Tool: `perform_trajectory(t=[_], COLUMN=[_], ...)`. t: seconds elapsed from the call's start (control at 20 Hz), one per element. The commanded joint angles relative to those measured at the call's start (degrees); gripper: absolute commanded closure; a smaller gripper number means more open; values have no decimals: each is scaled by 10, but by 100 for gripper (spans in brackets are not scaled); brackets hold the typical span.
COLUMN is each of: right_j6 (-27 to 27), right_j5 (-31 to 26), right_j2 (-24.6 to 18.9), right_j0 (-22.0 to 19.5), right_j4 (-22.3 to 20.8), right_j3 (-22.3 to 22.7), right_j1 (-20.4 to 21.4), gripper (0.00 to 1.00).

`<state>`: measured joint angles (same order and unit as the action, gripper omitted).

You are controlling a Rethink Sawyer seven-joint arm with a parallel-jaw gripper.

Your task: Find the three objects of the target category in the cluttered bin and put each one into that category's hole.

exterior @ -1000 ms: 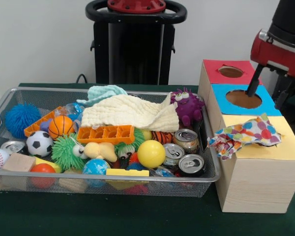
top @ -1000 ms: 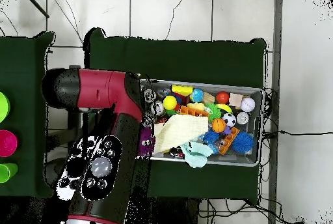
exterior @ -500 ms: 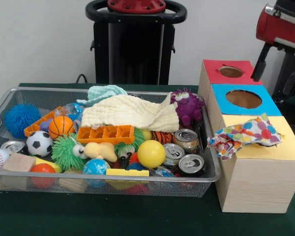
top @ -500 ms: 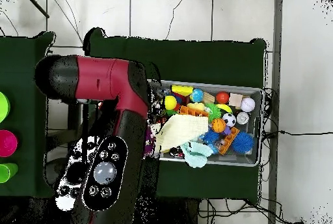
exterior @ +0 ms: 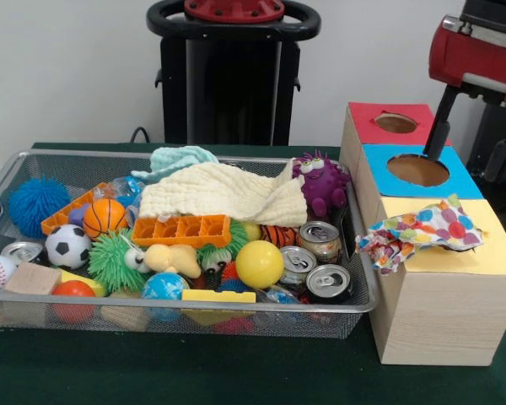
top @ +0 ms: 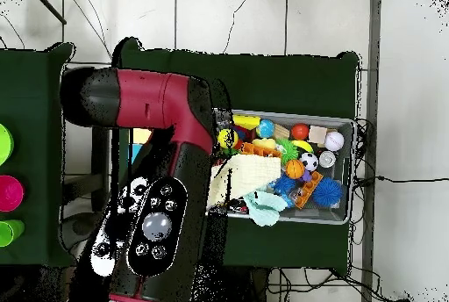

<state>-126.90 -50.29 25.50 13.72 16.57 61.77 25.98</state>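
The jaws [exterior: 471,139] hang at the 2 o'clock corner of the front view, two dark fingers spread apart and empty; one fingertip [exterior: 432,152] sits just above the blue hole [exterior: 417,170], the other off the box's far side. The red and black arm [top: 162,184] covers the box in the overhead view. The wooden box [exterior: 434,253] also carries a red hole [exterior: 395,123] at 12 o'clock of the blue one, and a yellow panel with a spotted cloth [exterior: 422,230] stuffed in at 6 o'clock. At 9 o'clock of the box stands the wire bin [exterior: 354,295] on the green worktop [exterior: 236,371]. Three cans [exterior: 317,258] cluster in its nearest corner beside a yellow ball [exterior: 260,263]; a purple monster [exterior: 320,181] and cream cloth [exterior: 223,194] lie behind them.
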Motion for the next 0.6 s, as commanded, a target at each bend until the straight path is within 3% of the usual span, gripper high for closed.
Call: perform_trajectory(t=[0.05, 0.6], right_j6=[-115, -118], right_j5=[22, 36], right_j2=[-41, -34], right_j0=[-18, -19], right_j4=[11, 6], right_j3=[4, -5], right_j1=[-30, -46], gripper=[0, 0])
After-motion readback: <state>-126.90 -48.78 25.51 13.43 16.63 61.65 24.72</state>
